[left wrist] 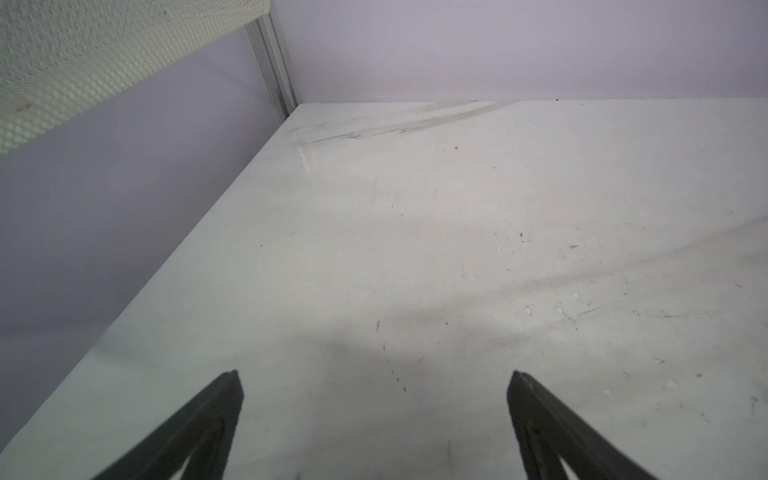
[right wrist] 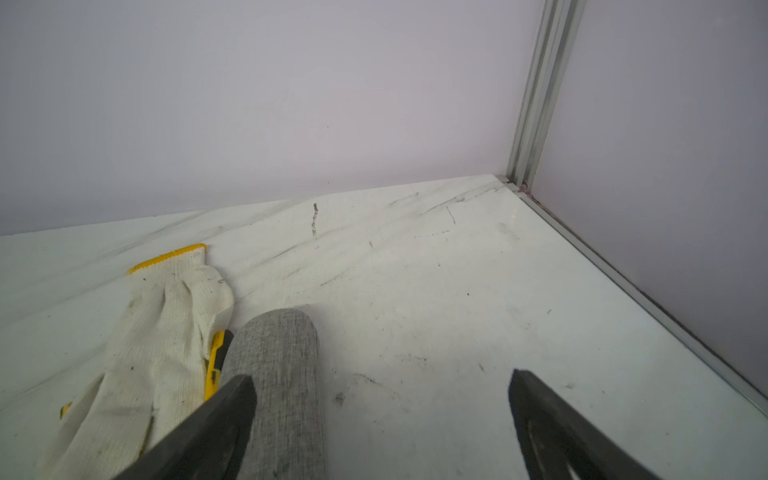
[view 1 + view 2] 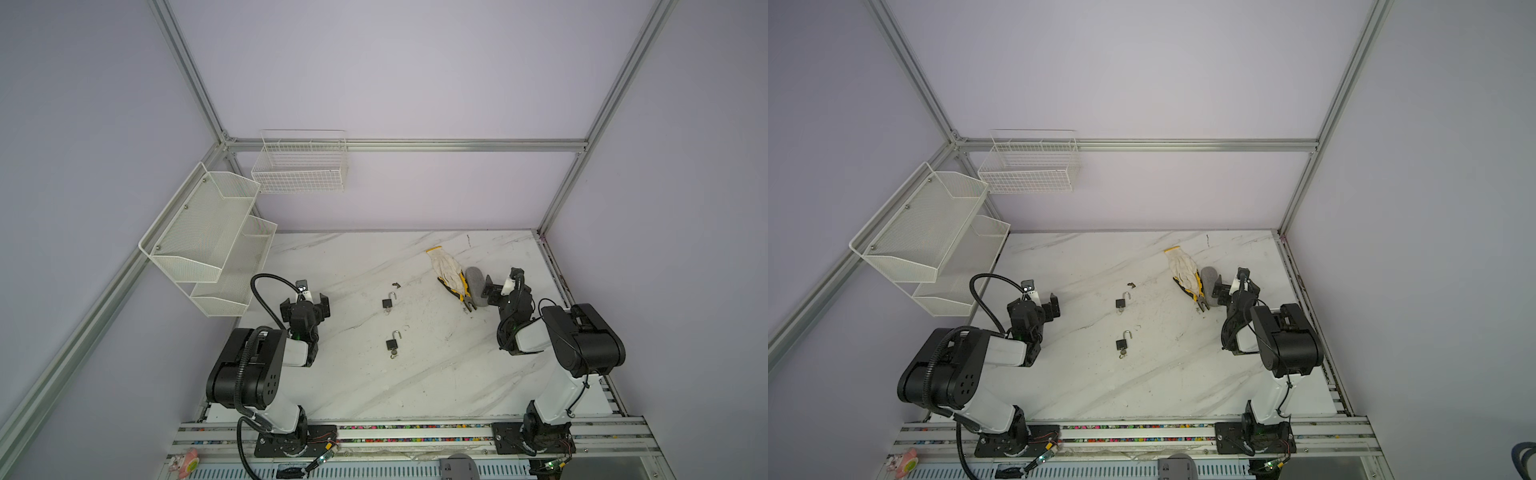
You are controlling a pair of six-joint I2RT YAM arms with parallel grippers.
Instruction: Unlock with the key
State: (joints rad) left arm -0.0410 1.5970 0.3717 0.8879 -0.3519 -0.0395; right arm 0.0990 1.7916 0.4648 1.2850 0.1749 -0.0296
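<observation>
In both top views two small black padlocks lie mid-table with their shackles swung up. The farther padlock (image 3: 388, 302) (image 3: 1121, 302) has a thin ring at its base. In the base of the nearer padlock (image 3: 391, 343) (image 3: 1121, 343) sits a brass key (image 3: 393, 354) (image 3: 1122, 354). A small dark piece (image 3: 397, 285) (image 3: 1131, 285) lies beyond them; too small to identify. My left gripper (image 3: 304, 302) (image 3: 1034, 305) (image 1: 375, 372) is open over bare table, left of the padlocks. My right gripper (image 3: 504, 284) (image 3: 1233, 284) (image 2: 381, 375) is open at the far right. Neither wrist view shows a padlock.
A white work glove (image 3: 446, 266) (image 2: 166, 332) lies over yellow-handled pliers (image 3: 457, 291) (image 2: 216, 357). A grey fabric roll (image 3: 476, 286) (image 2: 278, 374) lies beside my right gripper's finger (image 2: 232, 411). White mesh shelves (image 3: 203, 232) and a wire basket (image 3: 299, 166) hang on the walls at the left.
</observation>
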